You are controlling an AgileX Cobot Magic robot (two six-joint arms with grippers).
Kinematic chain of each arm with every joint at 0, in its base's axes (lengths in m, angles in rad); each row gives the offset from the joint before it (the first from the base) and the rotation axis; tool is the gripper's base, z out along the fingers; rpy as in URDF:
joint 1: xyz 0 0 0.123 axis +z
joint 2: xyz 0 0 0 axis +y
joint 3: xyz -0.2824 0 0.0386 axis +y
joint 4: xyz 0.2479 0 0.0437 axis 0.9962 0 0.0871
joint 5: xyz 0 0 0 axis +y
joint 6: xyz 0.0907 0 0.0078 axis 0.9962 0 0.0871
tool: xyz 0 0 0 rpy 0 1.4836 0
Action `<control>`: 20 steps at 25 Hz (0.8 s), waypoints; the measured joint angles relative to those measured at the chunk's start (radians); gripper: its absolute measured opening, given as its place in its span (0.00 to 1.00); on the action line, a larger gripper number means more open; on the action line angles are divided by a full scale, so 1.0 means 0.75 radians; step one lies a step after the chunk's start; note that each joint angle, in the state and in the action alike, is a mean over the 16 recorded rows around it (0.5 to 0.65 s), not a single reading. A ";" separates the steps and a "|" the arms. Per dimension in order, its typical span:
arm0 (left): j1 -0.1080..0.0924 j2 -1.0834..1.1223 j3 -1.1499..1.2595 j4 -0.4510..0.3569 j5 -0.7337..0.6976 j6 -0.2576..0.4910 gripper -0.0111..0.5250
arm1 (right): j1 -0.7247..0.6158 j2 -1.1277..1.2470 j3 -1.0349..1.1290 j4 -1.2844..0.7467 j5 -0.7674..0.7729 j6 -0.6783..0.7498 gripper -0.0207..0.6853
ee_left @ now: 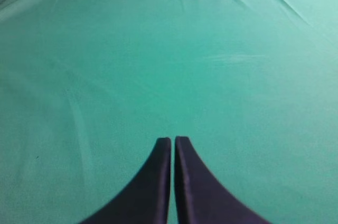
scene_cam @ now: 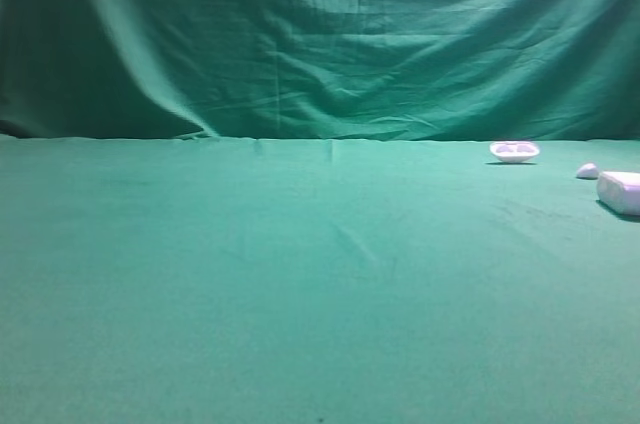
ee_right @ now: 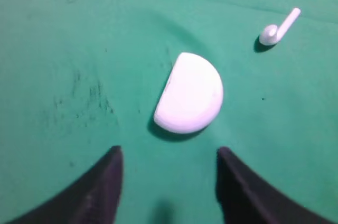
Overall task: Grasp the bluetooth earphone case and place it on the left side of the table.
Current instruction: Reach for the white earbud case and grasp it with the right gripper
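The bluetooth earphone case (scene_cam: 620, 191) is a smooth white capsule lying on the green table (scene_cam: 300, 274) at the far right edge of the exterior high view. In the right wrist view the case (ee_right: 189, 93) lies just ahead of my right gripper (ee_right: 169, 152), which is open and empty, its dark fingers (ee_right: 108, 182) spread wider than the case. My left gripper (ee_left: 172, 139) is shut and empty over bare green cloth (ee_left: 169, 65). Neither gripper shows in the exterior high view.
A shallow white tray with two hollows (scene_cam: 514, 151) sits at the back right. A tiny white lump (scene_cam: 587, 171) lies beside the case; the right wrist view shows a white earbud with a stem (ee_right: 277, 28) beyond the case. A green backdrop (scene_cam: 320, 34) hangs behind.
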 joint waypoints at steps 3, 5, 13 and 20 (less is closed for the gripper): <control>0.000 0.000 0.000 0.000 0.000 0.000 0.02 | 0.000 0.106 -0.033 -0.001 -0.048 0.019 0.75; 0.000 0.000 0.000 0.000 0.000 0.000 0.02 | 0.000 0.170 -0.054 -0.001 -0.071 0.031 0.82; 0.000 0.000 0.000 0.000 0.000 0.000 0.02 | 0.000 0.347 -0.115 -0.024 -0.123 0.068 0.85; 0.000 0.000 0.000 0.000 0.000 0.000 0.02 | 0.000 0.401 -0.135 -0.066 -0.136 0.071 0.68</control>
